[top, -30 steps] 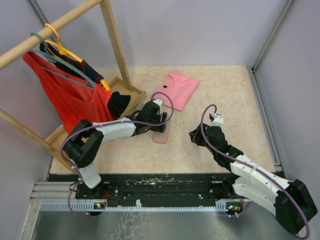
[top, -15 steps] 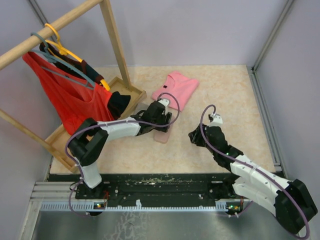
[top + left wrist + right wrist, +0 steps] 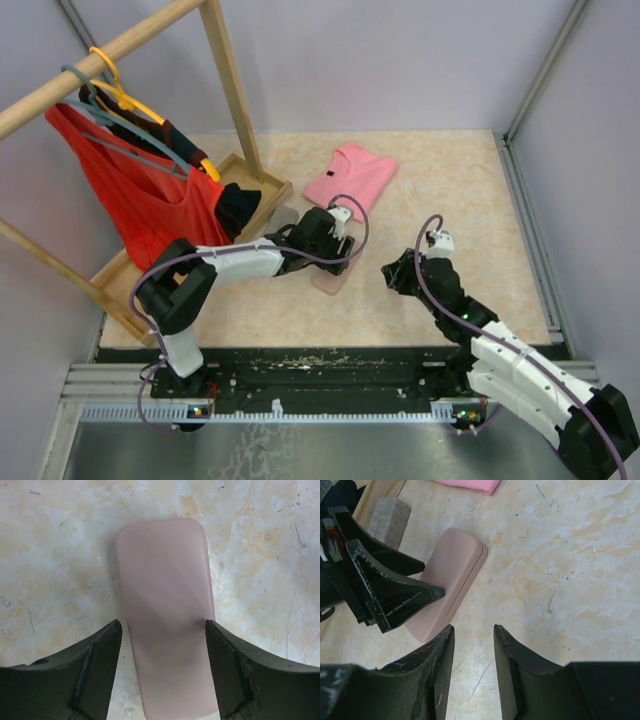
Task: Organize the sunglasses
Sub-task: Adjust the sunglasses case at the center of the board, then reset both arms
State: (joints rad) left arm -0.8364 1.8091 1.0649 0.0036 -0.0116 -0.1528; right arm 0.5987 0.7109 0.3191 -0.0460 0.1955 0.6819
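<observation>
Overhead plus two wrists, sharing pink case (image 3: 165, 615).

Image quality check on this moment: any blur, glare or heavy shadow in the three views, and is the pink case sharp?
Top external: evenly lit, sharp, soft shadows only. Left wrist: the pink case is crisp between open jaws of the left gripper, the case's near end shaded; no glare. Right wrist: marble tabletop and case sharp, the right gripper dark and slightly soft up close.

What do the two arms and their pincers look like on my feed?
Both arms have white link shells with black joints, and a purple cable loops along each. The left pincer and the right pincer have thick, matte black wedge-shaped fingers with scuffed, chipped edges. No sleeves or readable markings show.
</observation>
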